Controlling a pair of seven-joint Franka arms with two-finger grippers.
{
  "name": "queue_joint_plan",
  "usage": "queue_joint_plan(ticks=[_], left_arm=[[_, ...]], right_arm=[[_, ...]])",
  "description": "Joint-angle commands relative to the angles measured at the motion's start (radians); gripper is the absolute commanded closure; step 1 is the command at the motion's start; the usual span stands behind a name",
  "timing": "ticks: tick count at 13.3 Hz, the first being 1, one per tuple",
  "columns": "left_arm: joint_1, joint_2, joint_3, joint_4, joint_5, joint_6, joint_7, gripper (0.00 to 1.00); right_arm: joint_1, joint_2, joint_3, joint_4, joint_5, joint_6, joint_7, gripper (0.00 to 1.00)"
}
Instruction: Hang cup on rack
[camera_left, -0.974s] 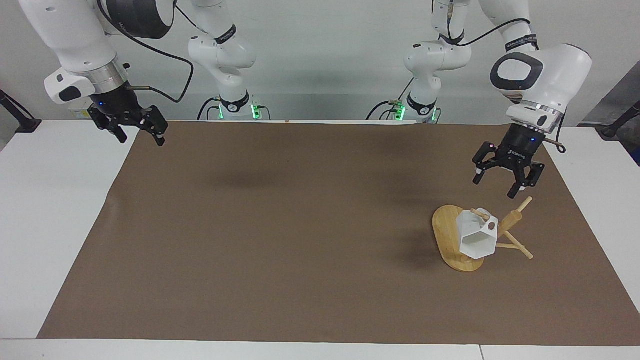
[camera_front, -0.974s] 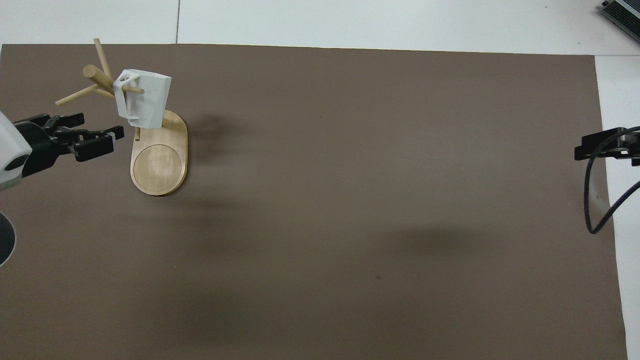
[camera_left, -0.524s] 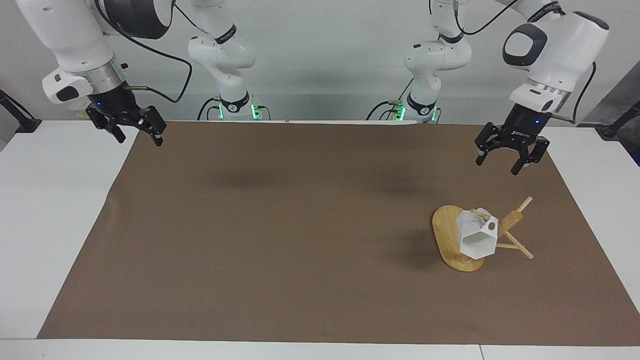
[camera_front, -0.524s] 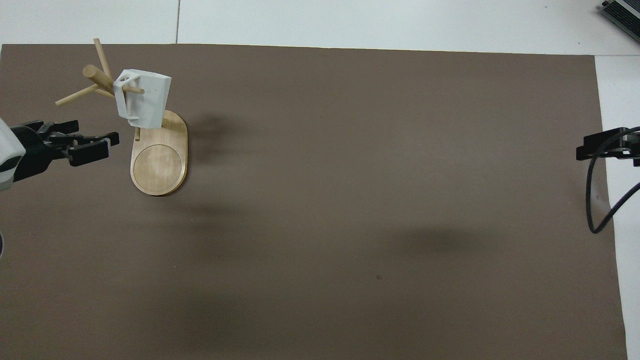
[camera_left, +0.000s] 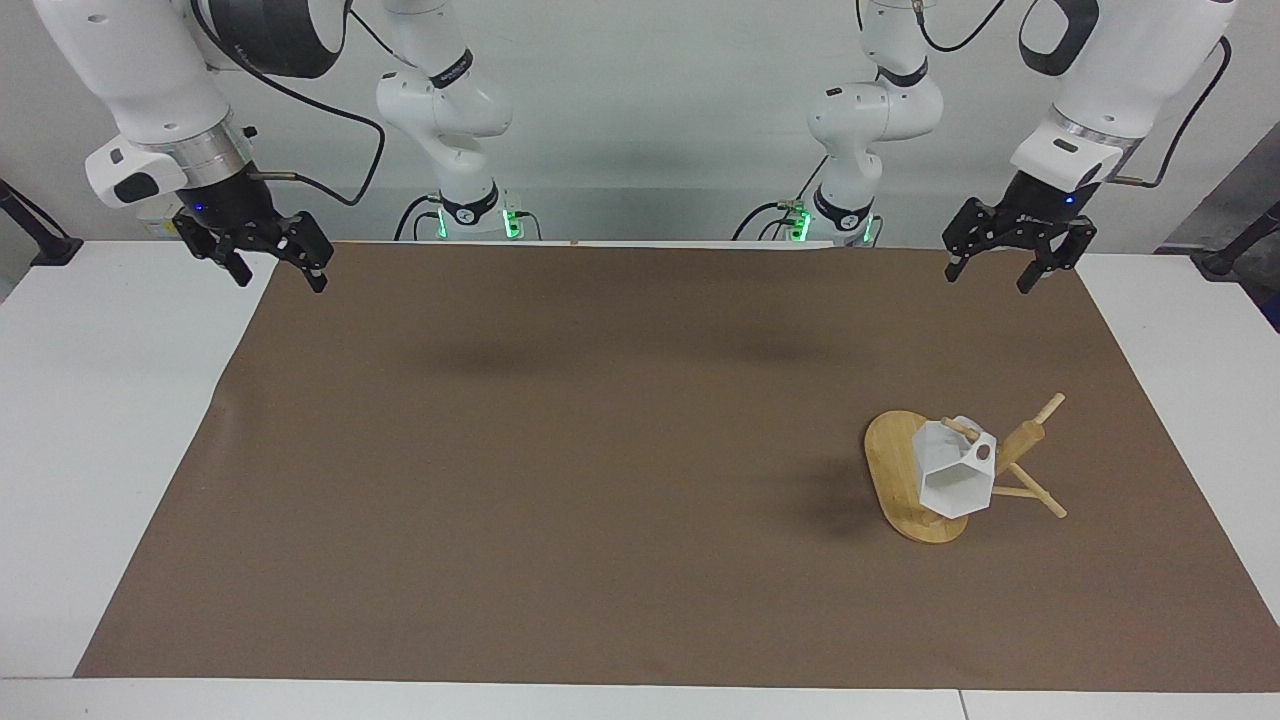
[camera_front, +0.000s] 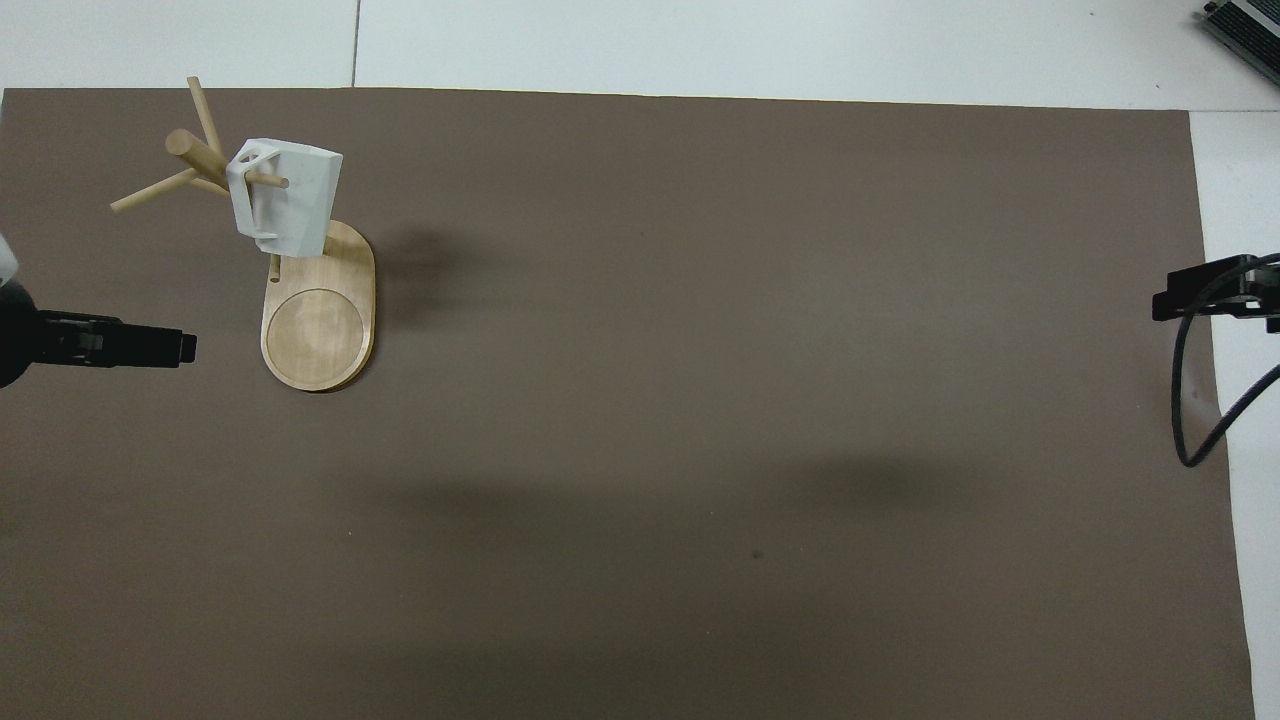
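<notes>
The white faceted cup (camera_left: 955, 478) hangs by its handle on a peg of the bamboo rack (camera_left: 890, 462), which stands on the mat toward the left arm's end of the table. Both show in the overhead view, the cup (camera_front: 292, 200) above the rack's oval base (camera_front: 318, 335). My left gripper (camera_left: 985, 281) is open and empty, raised over the mat's edge by the robots, well clear of the rack; its tip shows in the overhead view (camera_front: 180, 347). My right gripper (camera_left: 282, 284) is open and empty and waits raised over the mat's corner at the right arm's end (camera_front: 1165, 303).
A brown mat (camera_left: 600, 450) covers most of the white table (camera_left: 120, 430). Thin pegs (camera_left: 1040, 500) stick out of the rack away from the cup. A black cable (camera_front: 1195, 400) hangs by the right gripper.
My left gripper has risen and drawn back from above the rack toward the robots' end of the table, still open. The cup stays hanging on the peg. The right arm has not moved.
</notes>
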Motion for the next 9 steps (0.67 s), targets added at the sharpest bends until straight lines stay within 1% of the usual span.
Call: queue_joint_plan(ticks=[1, 3, 4, 5, 6, 7, 8, 9], left_arm=[[-0.020, 0.026, -0.023, 0.071, 0.040, -0.079, -0.043, 0.00], [-0.020, 0.031, -0.026, 0.097, 0.040, -0.120, -0.047, 0.00], [-0.047, 0.044, -0.017, 0.121, 0.042, -0.155, -0.049, 0.00], [-0.105, 0.057, 0.014, 0.146, 0.049, -0.200, -0.060, 0.00], [-0.163, 0.075, 0.067, 0.183, 0.087, -0.232, -0.093, 0.00], [-0.196, 0.089, 0.093, 0.228, 0.095, -0.257, -0.106, 0.00], [-0.202, 0.104, 0.097, 0.262, 0.094, -0.290, -0.106, 0.00], [-0.202, 0.116, 0.098, 0.275, 0.094, -0.307, -0.112, 0.00]], right_arm=[[0.007, -0.011, 0.006, -0.008, -0.005, -0.013, -0.039, 0.00], [0.007, -0.012, 0.006, -0.010, -0.007, -0.018, -0.043, 0.00], [0.009, -0.012, 0.008, -0.008, -0.008, -0.019, -0.041, 0.00], [0.009, -0.012, 0.009, -0.009, -0.008, -0.022, -0.040, 0.00], [0.010, -0.012, 0.012, -0.008, -0.008, -0.027, -0.037, 0.00], [0.010, -0.012, 0.012, -0.008, -0.008, -0.032, -0.035, 0.00], [0.012, -0.012, 0.014, -0.008, -0.008, -0.033, -0.033, 0.00], [0.010, -0.012, 0.014, -0.008, -0.007, -0.035, -0.035, 0.00]])
